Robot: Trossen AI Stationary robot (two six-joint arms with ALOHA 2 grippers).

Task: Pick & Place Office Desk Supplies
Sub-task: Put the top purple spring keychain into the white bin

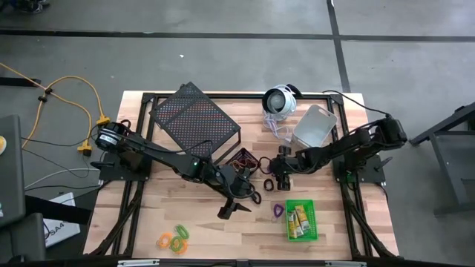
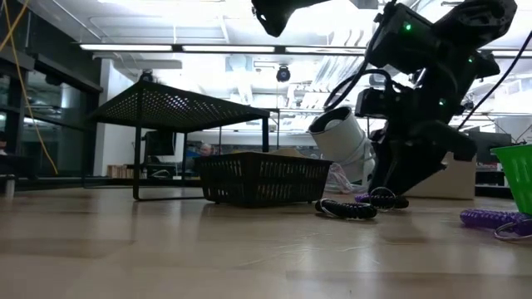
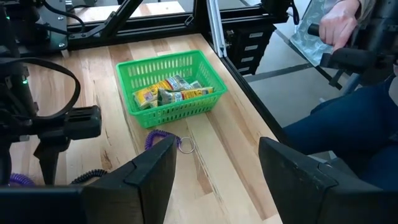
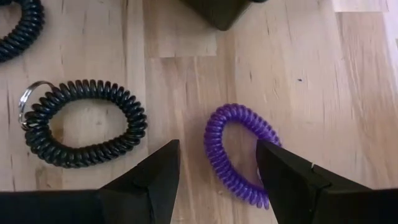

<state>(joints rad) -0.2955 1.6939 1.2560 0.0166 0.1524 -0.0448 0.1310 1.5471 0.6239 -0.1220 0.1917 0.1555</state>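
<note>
My right gripper (image 4: 217, 148) hangs open, slanting down just above the table, one finger on either side of a purple coiled loop (image 4: 239, 155) that lies flat on the wood; it touches nothing. A black coiled loop (image 4: 84, 132) with a key ring lies beside it. My left gripper (image 3: 217, 149) waits open above the table's middle (image 1: 234, 208). It looks toward a green bin (image 3: 171, 87) that holds yellow pieces (image 3: 171, 93), with a second purple loop (image 3: 158, 138) in front of the bin. Orange and green loops (image 1: 174, 239) lie near the front edge.
A small black basket (image 1: 241, 159) with loops stands at the middle, and the large black mesh rack (image 1: 194, 119) behind it. A round white-and-black device (image 1: 280, 100) and a grey bin (image 1: 315, 126) sit at the back right. A person's hand (image 3: 339, 25) shows beyond the table's front edge.
</note>
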